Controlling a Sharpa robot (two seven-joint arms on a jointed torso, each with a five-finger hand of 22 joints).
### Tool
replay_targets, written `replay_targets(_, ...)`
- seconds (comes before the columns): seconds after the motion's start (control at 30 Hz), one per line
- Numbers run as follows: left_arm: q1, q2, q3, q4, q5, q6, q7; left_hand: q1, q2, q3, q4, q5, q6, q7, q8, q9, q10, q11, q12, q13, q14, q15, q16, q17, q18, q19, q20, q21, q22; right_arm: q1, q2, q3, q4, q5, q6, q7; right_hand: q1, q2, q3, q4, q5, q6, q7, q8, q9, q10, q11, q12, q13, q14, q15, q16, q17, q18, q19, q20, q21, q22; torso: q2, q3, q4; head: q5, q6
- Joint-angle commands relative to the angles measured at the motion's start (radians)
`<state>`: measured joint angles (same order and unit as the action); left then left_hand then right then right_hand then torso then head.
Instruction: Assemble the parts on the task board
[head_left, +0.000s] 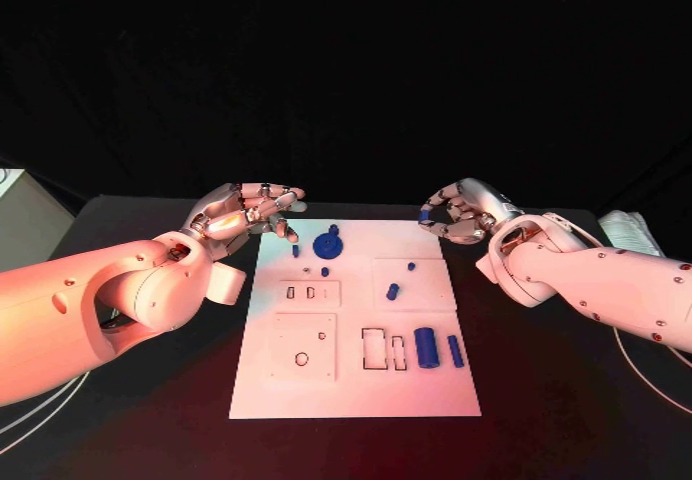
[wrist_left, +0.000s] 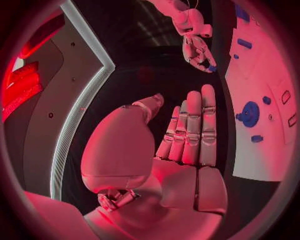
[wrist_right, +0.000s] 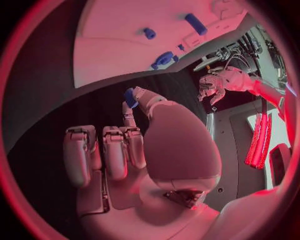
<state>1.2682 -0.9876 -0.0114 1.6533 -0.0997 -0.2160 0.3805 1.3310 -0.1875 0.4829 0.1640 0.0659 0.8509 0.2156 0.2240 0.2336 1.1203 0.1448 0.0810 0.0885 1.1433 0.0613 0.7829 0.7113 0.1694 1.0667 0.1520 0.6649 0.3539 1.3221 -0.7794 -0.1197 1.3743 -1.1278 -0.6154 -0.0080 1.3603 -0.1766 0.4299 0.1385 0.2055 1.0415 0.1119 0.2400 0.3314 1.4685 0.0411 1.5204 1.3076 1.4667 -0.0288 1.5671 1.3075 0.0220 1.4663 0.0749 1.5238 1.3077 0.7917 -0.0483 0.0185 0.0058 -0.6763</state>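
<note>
Task board (head_left: 353, 395) lies flat in the middle of the black table (head_left: 577, 400), its long side running away from the robot. Blue parts rest on it: a round disc (head_left: 327, 245) near the far left corner, a thick cylinder (head_left: 427, 347) and a thinner rod (head_left: 456, 350) side by side toward the near right, and a short peg (head_left: 392, 291) near the centre.

Left hand (head_left: 245, 213) hovers off the board's far left corner, above the table. Its fingers (wrist_left: 199, 127) are extended, held close together and nearly straight, with the thumb standing apart; nothing is held in it.

Right hand (head_left: 462, 212) hovers off the board's far right corner, above the table surface. It pinches a small blue part (wrist_right: 130, 97) between thumb and one fingertip; the remaining fingers (wrist_right: 103, 152) are curled in toward the palm. The same blue piece shows at the fingertips in the head view (head_left: 426, 214).

Both forearms enter from the near sides and angle inward toward the board's far edge.
</note>
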Motion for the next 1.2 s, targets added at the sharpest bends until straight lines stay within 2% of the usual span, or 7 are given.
replay_targets(0.03,0.0,0.002,0.0,0.0,-0.005,0.011,0.004,-0.002,0.009,-0.004,-0.002,-0.005,-0.007,-0.001,-0.004,0.001,-0.006,-0.004,0.007,0.001,-0.009,0.001,0.005,-0.001,0.012,-0.009,0.0,0.003,0.001,0.004,0.013,-0.001,0.053,-0.055,-0.048,-0.12,-0.01,0.0,0.004,0.002,-0.007,0.0,0.001,0.006,0.01,0.058,-0.007,-0.004,0.218,0.104,-0.008,0.004,0.263,-0.007,0.08,-0.007,0.0,0.216,-0.002,-0.0009,-0.0022,0.004,-0.003)
replay_targets(0.23,0.001,0.002,0.0,0.006,-0.005,0.004,-0.001,-0.003,0.01,-0.005,-0.001,-0.005,-0.007,-0.001,-0.003,0.001,-0.006,-0.004,0.007,0.001,-0.009,0.001,0.006,-0.001,0.012,-0.01,0.0,0.004,0.001,-0.002,0.059,-0.007,0.141,-0.119,-0.024,-0.183,-0.012,0.0,0.005,0.002,-0.008,-0.001,0.001,0.007,0.01,0.057,-0.007,-0.005,0.217,0.104,-0.008,0.004,0.263,-0.007,0.079,-0.007,-0.002,0.215,0.0,-0.0017,-0.0022,0.013,-0.007)
replay_targets(0.4,0.001,0.002,0.0,0.007,-0.018,-0.007,-0.007,-0.005,0.009,-0.006,0.0,-0.006,-0.007,-0.001,-0.003,0.001,-0.006,-0.004,0.008,0.002,-0.009,0.001,0.006,-0.001,0.012,-0.011,0.0,0.005,0.002,-0.02,0.101,-0.011,0.178,-0.238,-0.012,-0.233,-0.01,0.002,0.008,0.0,-0.005,-0.002,0.0,0.008,0.011,0.058,-0.008,-0.004,0.218,0.104,-0.008,0.004,0.263,-0.007,0.08,-0.007,-0.001,0.216,-0.002,-0.002,-0.0016,0.015,-0.011)
replay_targets(0.63,0.001,0.003,0.0,0.007,-0.023,-0.014,-0.011,-0.006,0.009,-0.007,0.001,-0.006,-0.006,-0.002,-0.003,0.002,-0.005,-0.004,0.009,0.002,-0.009,0.001,0.007,-0.001,0.012,-0.011,0.0,0.005,0.002,-0.036,0.156,-0.017,0.201,-0.312,0.017,-0.306,-0.012,0.0,0.008,-0.001,-0.006,-0.003,0.001,0.009,0.011,0.058,-0.008,-0.004,0.219,0.104,-0.008,0.004,0.263,-0.007,0.08,-0.008,-0.001,0.215,-0.001,-0.0019,0.0002,0.015,-0.015)
replay_targets(0.73,0.001,0.003,0.0,0.006,-0.024,-0.015,-0.012,-0.006,0.009,-0.007,0.001,-0.006,-0.006,-0.002,-0.003,0.002,-0.005,-0.004,0.009,0.002,-0.009,0.001,0.007,-0.001,0.012,-0.011,0.0,0.005,0.002,-0.045,0.182,-0.02,0.206,-0.333,0.034,-0.338,-0.013,0.0,0.008,0.0,-0.007,-0.004,0.001,0.009,0.011,0.057,-0.008,-0.005,0.218,0.104,-0.008,0.004,0.263,-0.006,0.078,-0.008,-0.004,0.213,-0.001,-0.0009,-0.0017,0.019,-0.016)
replay_targets(1.0,0.001,0.008,0.0,0.003,-0.024,-0.01,-0.015,-0.006,0.009,-0.007,0.001,-0.006,-0.006,-0.002,-0.003,0.002,-0.005,-0.004,0.009,0.002,-0.009,0.001,0.007,-0.001,0.012,-0.011,0.0,0.005,0.002,-0.069,0.223,-0.026,0.201,-0.373,0.073,-0.389,-0.018,-0.001,0.008,0.001,-0.008,-0.006,0.002,0.01,0.012,0.062,-0.007,0.001,0.223,0.104,-0.008,0.004,0.263,-0.006,0.078,-0.008,-0.004,0.213,-0.001,-0.0015,0.0017,0.022,-0.017)
replay_targets(1.2,0.001,0.009,0.0,0.002,-0.024,-0.008,-0.018,-0.006,0.009,-0.007,0.001,-0.006,-0.006,-0.002,-0.003,0.002,-0.005,-0.004,0.009,0.002,-0.009,0.001,0.007,-0.001,0.012,-0.011,0.0,0.005,0.002,-0.082,0.241,-0.028,0.193,-0.388,0.085,-0.404,-0.02,-0.002,0.007,0.002,-0.008,-0.006,0.001,0.011,0.012,0.063,-0.007,0.003,0.224,0.104,-0.008,0.004,0.263,-0.006,0.079,-0.008,-0.003,0.214,-0.001,-0.0023,0.0002,0.024,-0.019)
